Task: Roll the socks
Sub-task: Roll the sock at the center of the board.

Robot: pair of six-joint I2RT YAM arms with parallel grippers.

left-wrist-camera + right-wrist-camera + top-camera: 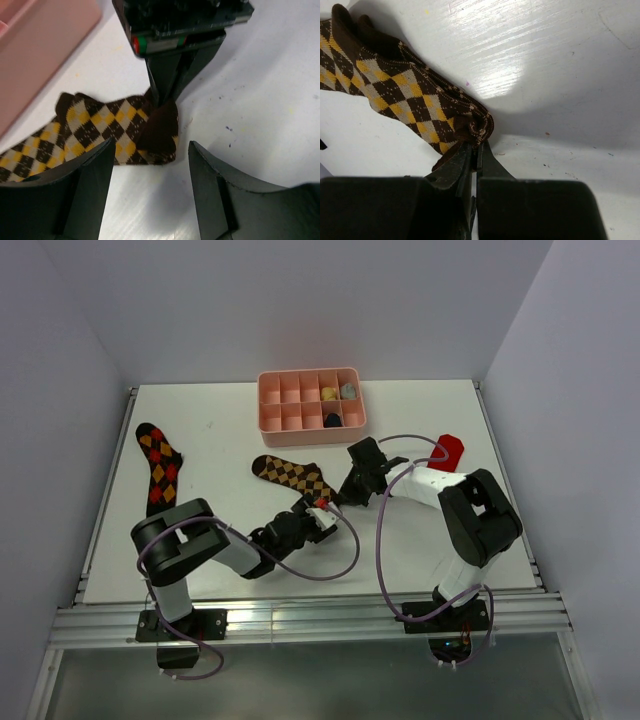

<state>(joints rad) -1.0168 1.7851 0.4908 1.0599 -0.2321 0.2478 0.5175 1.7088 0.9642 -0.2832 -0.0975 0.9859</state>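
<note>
My right gripper (475, 145) is closed to a thin line, its tips pinching the dark end of the tan argyle sock (405, 85); the cloth there is bunched into a small curl right at the tips, low in the middle of the right wrist view; the rest of that sock runs off flat toward the upper left of the frame. My left gripper (150, 155) stands wide and holds nothing; its two fingers sit at the bottom of the left wrist view on either side of that same pinched end, and I cannot tell whether the left one touches the fabric.

From above, this sock lies in the middle of the table (230, 570), just below the pink tray (268, 410); only its near end is turned up, so I judge the roll barely begun. The red-orange argyle sock (160, 465) lies flat and unrolled at the left of the frame, well apart from both grippers; the red sock (450, 450) shows at the right, partly hidden behind my right arm, and looks unrolled too. A few small things sit in the tray's compartments; I cannot tell what they are. So nearly all is left: one roll to finish, two socks to start.
</note>
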